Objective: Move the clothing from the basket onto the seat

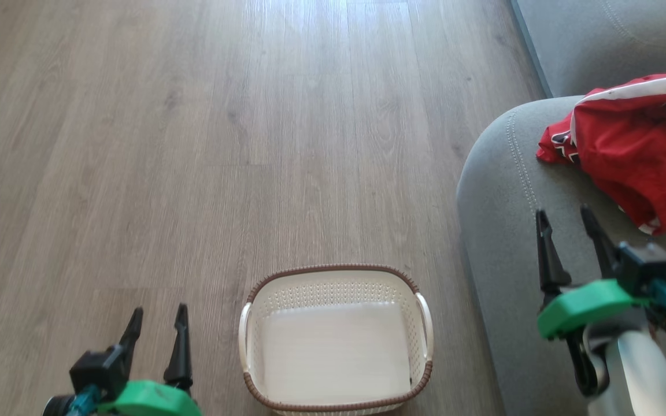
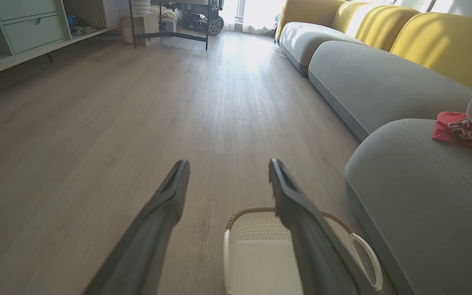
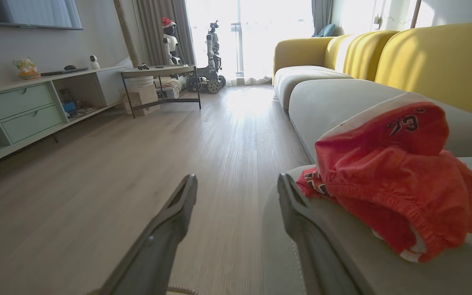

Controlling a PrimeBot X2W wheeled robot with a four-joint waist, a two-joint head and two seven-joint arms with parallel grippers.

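Pale wood-plank floor runs the length of this sunny room, with the grey sofa along its right side and the little cream basket on the floor just beside the sofa's rounded end. The basket shows nothing but its bare bottom. The red basketball clothing sits in a rumpled heap on the sofa, so the job doesn't look done to me yet.

What worries me is where that heap sits. It is up on the rounded end cushion, and one red-and-white corner reaches towards the double stitching where the padding starts to curve down (slippery-looking fabric, too). If the right hand swung right or pushed forward, a finger could catch a fold and drag the bundle over the edge to the floor. The left hand is a smaller concern. It hangs over the floor to the left of the basket, and a careless sweep rightwards could knock that light plastic basket along.

Both hands are spread open and carry nothing. The right one hovers over the sofa cushion, fingers pointing up the room. The clothing lies ahead of it and off to its right, near the right finger but apart from it. It is well away from the left hand, across the basket.
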